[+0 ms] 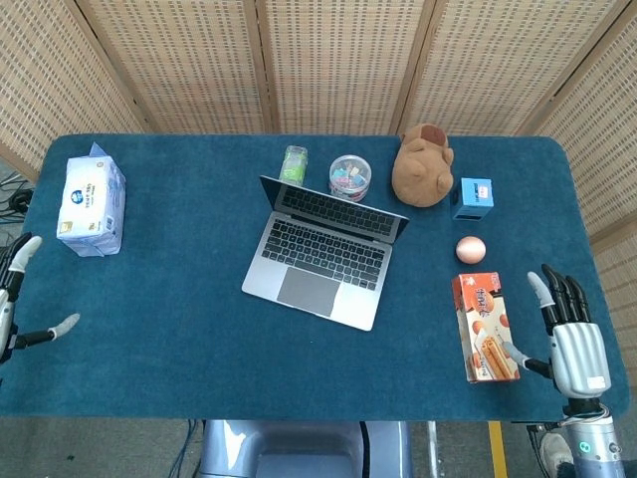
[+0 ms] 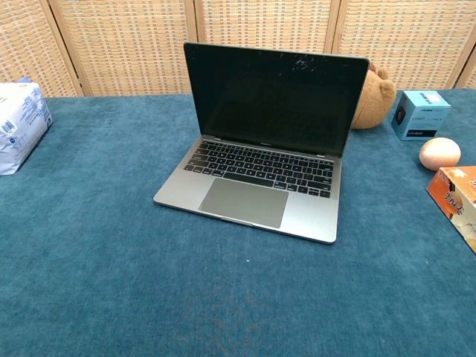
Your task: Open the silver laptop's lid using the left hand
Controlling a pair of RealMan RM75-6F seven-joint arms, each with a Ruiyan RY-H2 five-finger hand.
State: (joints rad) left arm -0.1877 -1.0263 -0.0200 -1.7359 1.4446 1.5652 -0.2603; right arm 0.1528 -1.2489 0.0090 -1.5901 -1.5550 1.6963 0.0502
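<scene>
Left hand (image 1: 15,299), at the table's near-left edge and only partly in frame, is seen released, its visible fingers spread with nothing held; right hand (image 1: 569,334), at the near-right corner, is likewise spread and empty. Silver laptop (image 1: 325,252) is found mid-table, toward 2 o'clock from the left hand, lid already raised, hinge line running 10-to-4; the task is judged done

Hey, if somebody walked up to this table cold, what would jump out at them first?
The silver laptop standing open with a dark screen at the middle of the blue table. Behind it at the far edge sits a brown plush toy, and both hands are off to the sides: the left hand at the left edge, the right hand near the orange snack box.
</scene>
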